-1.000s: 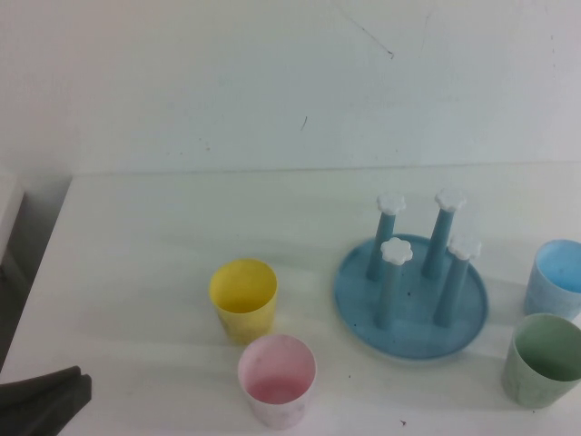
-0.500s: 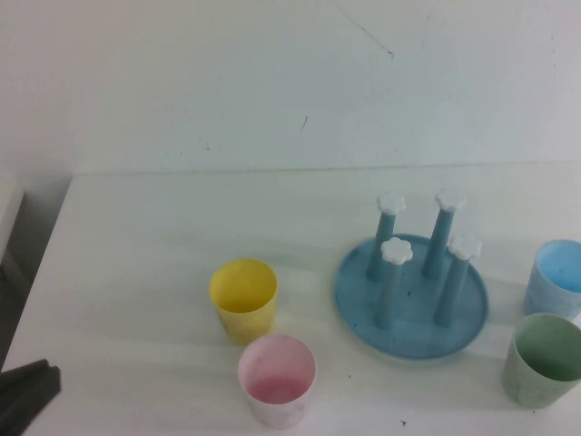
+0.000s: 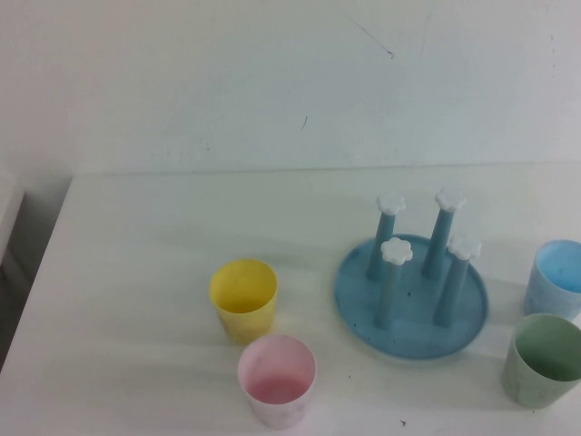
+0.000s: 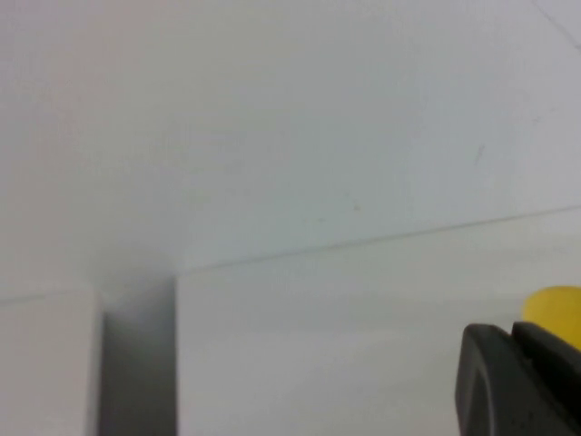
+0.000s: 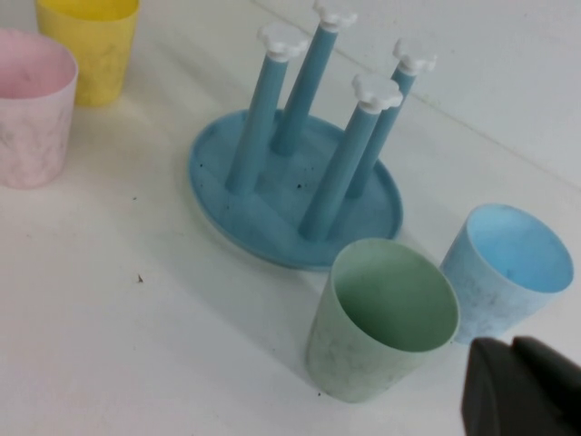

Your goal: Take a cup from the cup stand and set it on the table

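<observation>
The mint-green cup (image 3: 543, 360) stands upright on the white table (image 3: 136, 272) at the front right, off the cup stand; it also shows in the right wrist view (image 5: 381, 320). The round blue cup stand (image 3: 454, 331) sits just left of it, all four white-capped pegs bare; it also shows in the right wrist view (image 5: 263, 213). My right gripper (image 5: 510, 347) is shut and empty, well above the table and apart from the mint-green cup. My left gripper (image 4: 513, 331) is shut and empty near the table's left side. Neither gripper shows in the high view.
A light blue cup (image 3: 556, 277) stands just behind the mint-green cup. A yellow cup (image 3: 243, 299) and a pink cup (image 3: 277, 380) stand left of the stand. The table's left edge (image 3: 36, 272) borders a dark gap.
My left gripper has drawn back out of the high view's lower left corner. The cups and the stand have not moved.
</observation>
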### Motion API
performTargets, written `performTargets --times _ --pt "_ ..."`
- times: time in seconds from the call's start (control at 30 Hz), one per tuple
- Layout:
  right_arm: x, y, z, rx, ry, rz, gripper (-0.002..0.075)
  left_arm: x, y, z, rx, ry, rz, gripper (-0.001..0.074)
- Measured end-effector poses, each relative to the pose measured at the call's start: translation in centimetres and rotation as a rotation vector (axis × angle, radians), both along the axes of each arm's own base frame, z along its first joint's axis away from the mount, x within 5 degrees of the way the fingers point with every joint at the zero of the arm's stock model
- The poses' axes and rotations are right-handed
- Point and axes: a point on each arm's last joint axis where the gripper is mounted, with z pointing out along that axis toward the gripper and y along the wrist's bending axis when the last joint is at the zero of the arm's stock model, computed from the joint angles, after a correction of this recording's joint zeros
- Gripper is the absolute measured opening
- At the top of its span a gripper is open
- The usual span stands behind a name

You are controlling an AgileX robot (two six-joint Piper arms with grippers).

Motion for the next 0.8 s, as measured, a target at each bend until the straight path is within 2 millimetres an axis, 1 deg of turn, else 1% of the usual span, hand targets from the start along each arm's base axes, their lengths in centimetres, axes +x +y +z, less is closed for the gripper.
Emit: performTargets --times 0.07,0.17,0.27,0.3,0.47,0.6,0.8 --pt "0.0 0.0 0.0 0.000 0.000 0.000 -0.0001 0.0 0.3 -1.7 0.041 -0.031 0.050 0.0006" --pt "0.0 0.0 0.0 0.000 0.000 0.000 -0.0001 -0.1 0.5 -4.2 0.075 -0.027 0.088 0.0006" --pt "0.0 0.0 0.0 0.000 0.000 0.000 -0.0001 0.1 0.6 -6.4 0.076 0.021 0.109 0.0006" --pt "0.0 0.0 0.0 0.000 0.000 0.000 -0.0001 0.1 0.7 -6.8 0.067 0.033 0.115 0.0006" --pt "0.0 0.0 0.0 0.000 0.000 0.000 -0.0001 0.1 0.9 -7.4 -0.019 0.090 0.171 0.0006" --pt "0.0 0.0 0.0 0.000 0.000 0.000 -0.0002 0.0 1.0 -7.8 -0.038 0.130 0.202 0.0006" --pt "0.0 0.0 0.0 0.000 0.000 0.000 -0.0002 -0.1 1.0 -8.2 -0.042 0.181 0.202 0.0006"
